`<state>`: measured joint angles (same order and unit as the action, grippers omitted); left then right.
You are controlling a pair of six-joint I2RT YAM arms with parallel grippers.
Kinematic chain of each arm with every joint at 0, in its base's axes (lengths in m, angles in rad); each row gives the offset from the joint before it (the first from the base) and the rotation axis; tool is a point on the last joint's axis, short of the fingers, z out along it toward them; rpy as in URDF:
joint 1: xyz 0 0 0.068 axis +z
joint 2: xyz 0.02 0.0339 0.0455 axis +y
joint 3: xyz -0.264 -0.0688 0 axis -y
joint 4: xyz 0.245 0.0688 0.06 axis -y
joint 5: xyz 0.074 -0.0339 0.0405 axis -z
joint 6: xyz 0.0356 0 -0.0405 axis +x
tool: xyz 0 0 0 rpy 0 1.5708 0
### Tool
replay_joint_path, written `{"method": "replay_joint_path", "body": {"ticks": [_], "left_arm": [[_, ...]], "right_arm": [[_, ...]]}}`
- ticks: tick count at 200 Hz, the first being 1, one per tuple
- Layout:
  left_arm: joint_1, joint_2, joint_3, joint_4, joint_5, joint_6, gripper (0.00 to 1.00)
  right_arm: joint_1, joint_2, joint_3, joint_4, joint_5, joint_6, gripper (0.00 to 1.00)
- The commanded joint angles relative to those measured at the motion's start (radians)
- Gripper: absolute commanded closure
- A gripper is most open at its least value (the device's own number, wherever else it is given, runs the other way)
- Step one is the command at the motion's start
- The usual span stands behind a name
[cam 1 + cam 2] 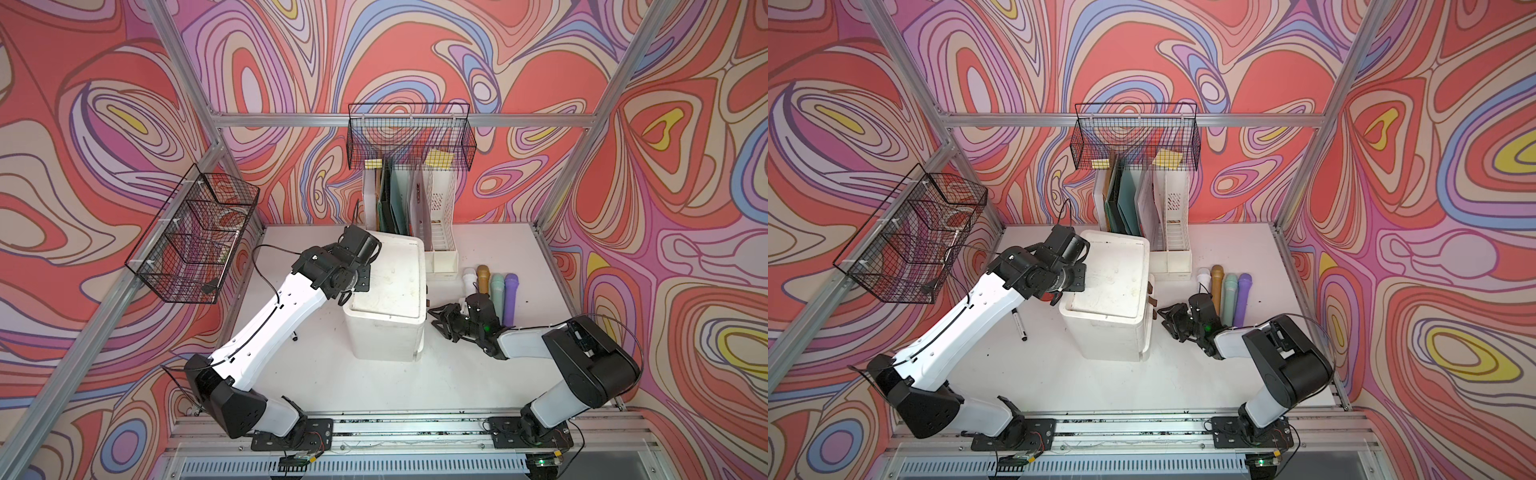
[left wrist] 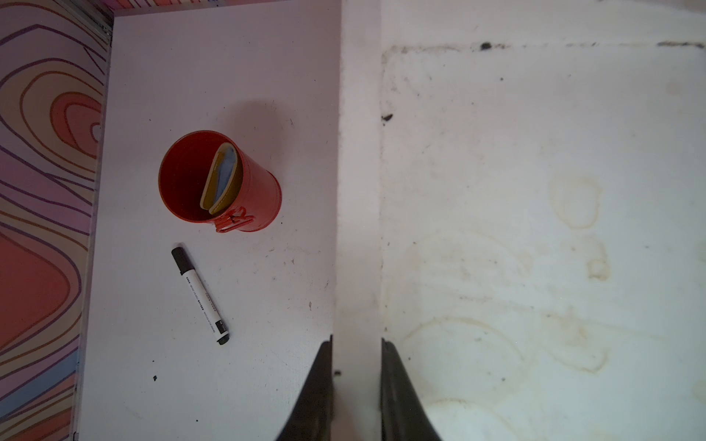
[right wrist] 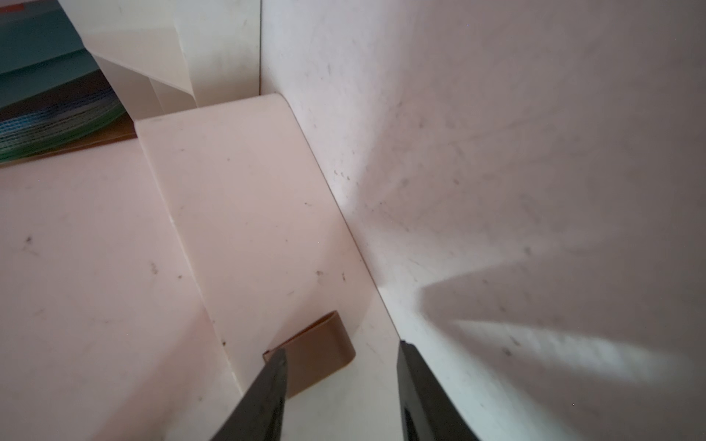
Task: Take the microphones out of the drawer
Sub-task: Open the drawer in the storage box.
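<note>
left gripper (image 2: 357, 339) — clamped on drawer unit (image 1: 386, 291) top rim | right gripper (image 3: 342, 346) — jaws parted, empty, at brown handle (image 3: 321, 343) | four microphones (image 1: 497, 291) in a row on table (image 1: 478, 374), beside unit; unit's inside hidden

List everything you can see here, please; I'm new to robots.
table: one, white
drawer unit: one, white; table centre
microphones: four, white, gold, mint, purple; side by side on table, right of drawer unit
file organiser: one, white; behind drawer unit
wire baskets: two, black; on frame rails
cup: one, red; on table beside drawer unit
marker: one, white and black; beside cup
left gripper: black; shut on drawer unit's top edge
right gripper: black; open, by a brown drawer handle
</note>
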<state>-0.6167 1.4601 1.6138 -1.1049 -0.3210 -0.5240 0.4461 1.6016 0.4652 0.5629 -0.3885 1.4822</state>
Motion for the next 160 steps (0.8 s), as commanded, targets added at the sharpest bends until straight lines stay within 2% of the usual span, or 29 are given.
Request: {"method": "replay_joint_path", "body": {"ticks": [1, 64, 96, 127, 160], "left_arm": [[0.005, 0.014, -0.031, -0.066, -0.056, 0.029, 1.0], [0.004, 0.009, -0.039, -0.066, -0.057, 0.027, 1.0], [0.005, 0.009, -0.042, -0.064, -0.055, 0.026, 1.0], [0.005, 0.009, -0.043, -0.063, -0.054, 0.027, 1.0], [0.005, 0.011, -0.042, -0.062, -0.056, 0.027, 1.0]], "right_arm": [[0.029, 0.025, -0.005, 0.102, 0.045, 0.099, 0.53], [0.074, 0.06, -0.01, 0.164, 0.107, 0.207, 0.53], [0.103, 0.078, -0.034, 0.229, 0.176, 0.291, 0.56], [0.124, 0.079, -0.029, 0.233, 0.217, 0.322, 0.67], [0.132, 0.092, -0.025, 0.246, 0.24, 0.337, 0.83]]}}
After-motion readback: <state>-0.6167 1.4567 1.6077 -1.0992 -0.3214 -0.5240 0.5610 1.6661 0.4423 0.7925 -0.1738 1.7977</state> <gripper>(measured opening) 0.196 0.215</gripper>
